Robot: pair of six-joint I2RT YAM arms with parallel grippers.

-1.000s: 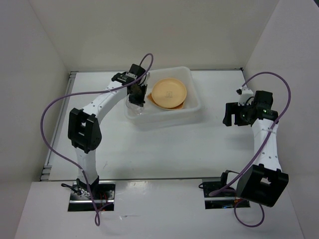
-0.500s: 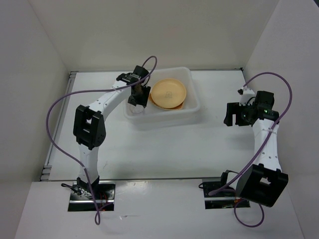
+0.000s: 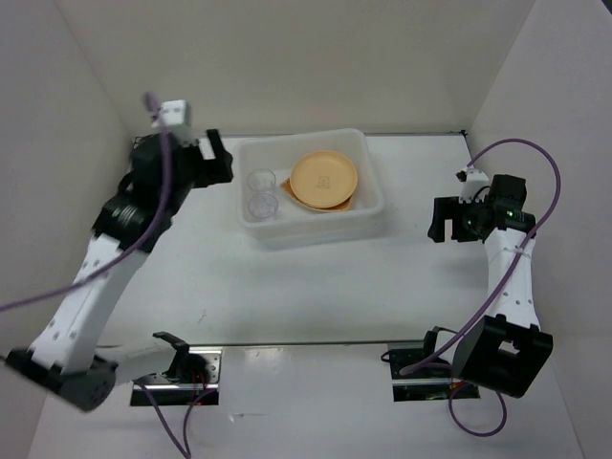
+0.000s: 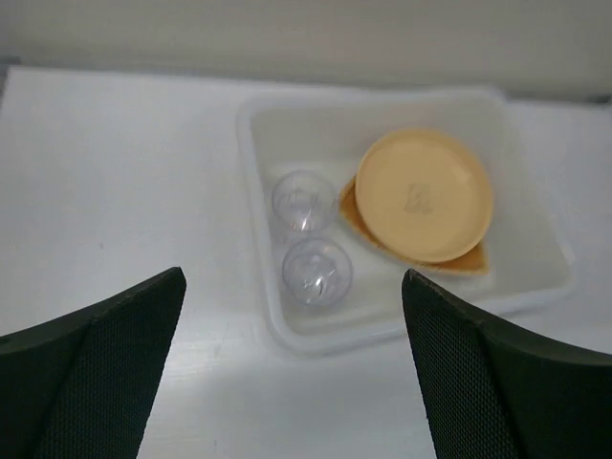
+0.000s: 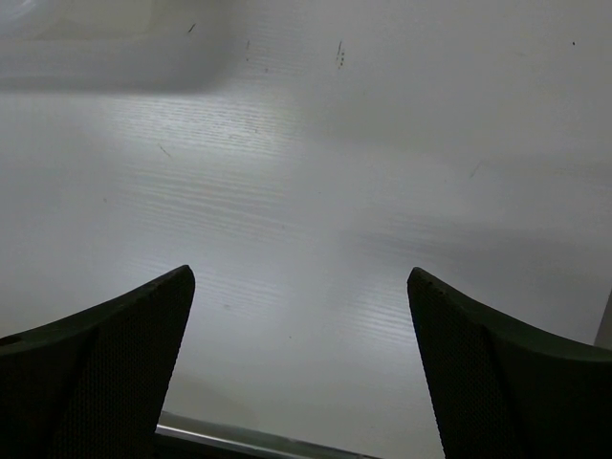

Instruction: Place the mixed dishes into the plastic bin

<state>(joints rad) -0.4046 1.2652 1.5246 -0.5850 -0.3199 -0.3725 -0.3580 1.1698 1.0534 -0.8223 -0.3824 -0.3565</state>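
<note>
The plastic bin (image 3: 375, 191) (image 4: 252, 182) stands at the back middle of the table. Inside it lies a round pale orange plate (image 3: 325, 178) (image 4: 424, 194) on top of a woven orange plate (image 4: 475, 261), of which only an edge shows. Two clear cups (image 3: 260, 181) (image 3: 258, 205) stand upright at the bin's left end, also seen as cups (image 4: 303, 200) (image 4: 316, 271) in the left wrist view. My left gripper (image 3: 218, 159) (image 4: 292, 320) hangs open and empty, above and left of the bin. My right gripper (image 3: 439, 221) (image 5: 299, 282) is open and empty over bare table, right of the bin.
White enclosure walls (image 3: 86, 105) close in the table on the left, back and right. Purple cables (image 3: 524, 153) loop off both arms. The raised left arm (image 3: 105, 258) spans the table's left side. Both arm bases (image 3: 177, 368) sit at the near edge.
My left gripper opened, left a clear cup in the bin beside the other, then pulled up and away to the left. The right arm has stayed put.
</note>
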